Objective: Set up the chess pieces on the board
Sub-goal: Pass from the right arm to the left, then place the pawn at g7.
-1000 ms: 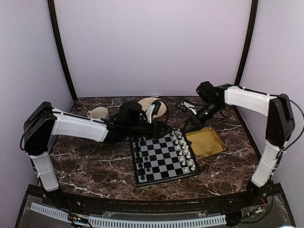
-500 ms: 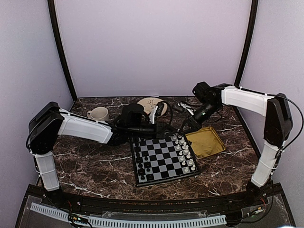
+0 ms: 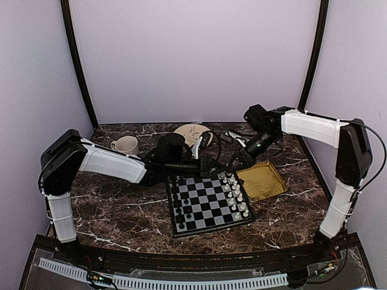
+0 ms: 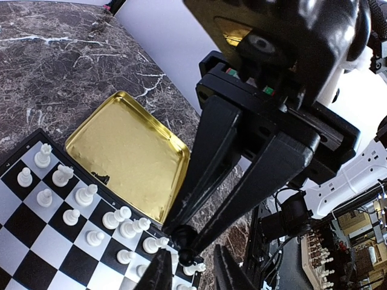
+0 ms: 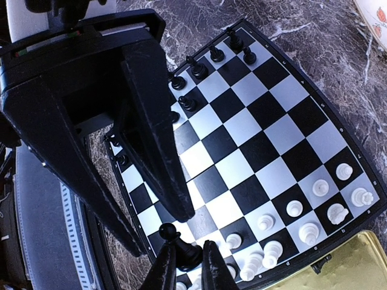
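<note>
Right tool point(image 5: 186, 264) grasps a black piece point(image 5: 178, 244) over the board point(image 5: 260, 148) edge beside the tray point(image 4: 130, 154); left tool point(image 4: 192, 275), parted, has neared.

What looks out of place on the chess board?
One black chess piece is pinched in the right pincer at the end of the board where the white pieces stand, while the other black pieces line the opposite edge. The left pincer hovers open right beside it. Nothing looks spilled or broken.
</note>
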You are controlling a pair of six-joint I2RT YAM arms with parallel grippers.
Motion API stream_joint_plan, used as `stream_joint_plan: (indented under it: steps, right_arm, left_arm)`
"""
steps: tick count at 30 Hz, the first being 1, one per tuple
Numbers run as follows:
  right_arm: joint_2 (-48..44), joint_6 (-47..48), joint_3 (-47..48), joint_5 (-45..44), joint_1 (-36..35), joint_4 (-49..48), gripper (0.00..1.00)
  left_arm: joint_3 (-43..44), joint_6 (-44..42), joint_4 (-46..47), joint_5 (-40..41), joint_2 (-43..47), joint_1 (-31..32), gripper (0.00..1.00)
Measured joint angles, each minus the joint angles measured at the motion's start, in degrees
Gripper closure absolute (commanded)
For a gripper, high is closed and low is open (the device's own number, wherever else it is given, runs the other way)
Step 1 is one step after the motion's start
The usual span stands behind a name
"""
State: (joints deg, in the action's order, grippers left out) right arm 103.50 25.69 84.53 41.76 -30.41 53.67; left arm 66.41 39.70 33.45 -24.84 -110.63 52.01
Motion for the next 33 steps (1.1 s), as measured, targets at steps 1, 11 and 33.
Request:
stream_joint_plan:
  steps: [1, 11, 33]
  right_arm:
    - [0.0, 0.0, 0.0, 0.0, 0.0, 0.0, 0.87]
    - [0.0, 0.2, 0.0, 0.5, -0.2, 0.4, 0.87]
    - [-10.7, 3.5, -7.1, 1.2, 2.8, -0.3, 0.58]
  left_arm:
    - [0.0, 0.0, 0.1, -0.1, 0.0, 0.0, 0.77]
    - [0.2, 0.2, 0.7, -0.7, -0.5, 0.0, 0.89]
    - [0.8, -13.0, -15.8, 2.5, 5.3, -1.3, 0.93]
